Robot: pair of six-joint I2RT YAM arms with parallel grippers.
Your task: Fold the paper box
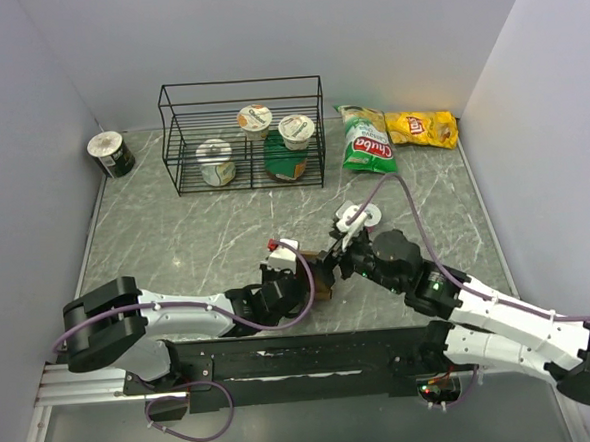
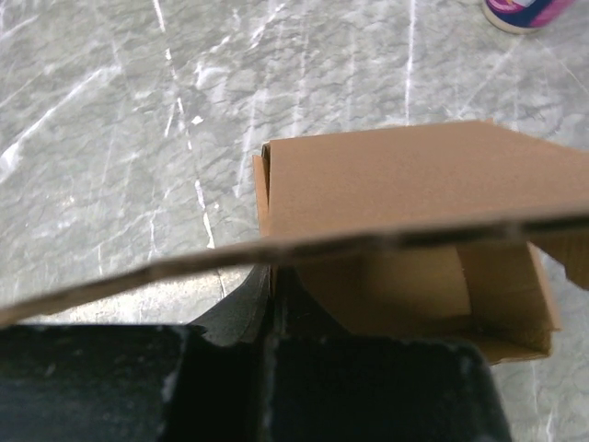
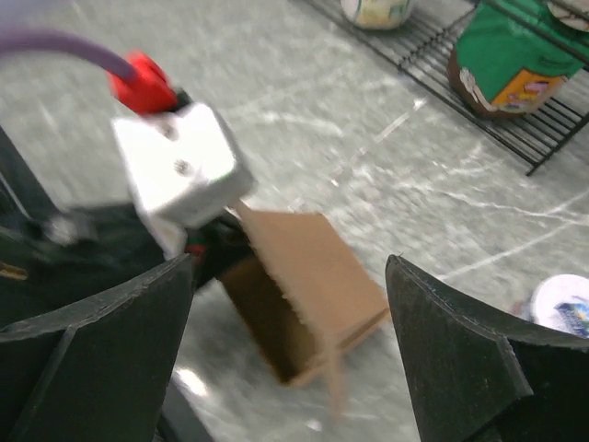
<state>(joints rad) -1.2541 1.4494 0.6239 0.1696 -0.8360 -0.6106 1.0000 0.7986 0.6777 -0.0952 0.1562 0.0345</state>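
Observation:
The paper box [image 1: 322, 279] is brown cardboard, partly formed, and lies on its side on the marble table between the two arms. In the left wrist view the paper box [image 2: 405, 193] shows an open cavity, and a long flap runs across the view. My left gripper [image 2: 269, 293] is shut on one cardboard wall at the box's left edge. My right gripper [image 3: 290, 267] hangs open just above the box [image 3: 313, 276], one finger [image 3: 110, 350] on each side and apart from it. From above, the right gripper [image 1: 339, 246] sits just right of the left gripper [image 1: 303, 276].
A black wire rack [image 1: 242, 134] at the back holds yogurt cups and a green jar. Two snack bags [image 1: 367, 141] [image 1: 422, 128] lie at the back right. A dark can [image 1: 111, 154] stands in the far left corner. A white cup [image 1: 360, 217] sits just beyond the right gripper.

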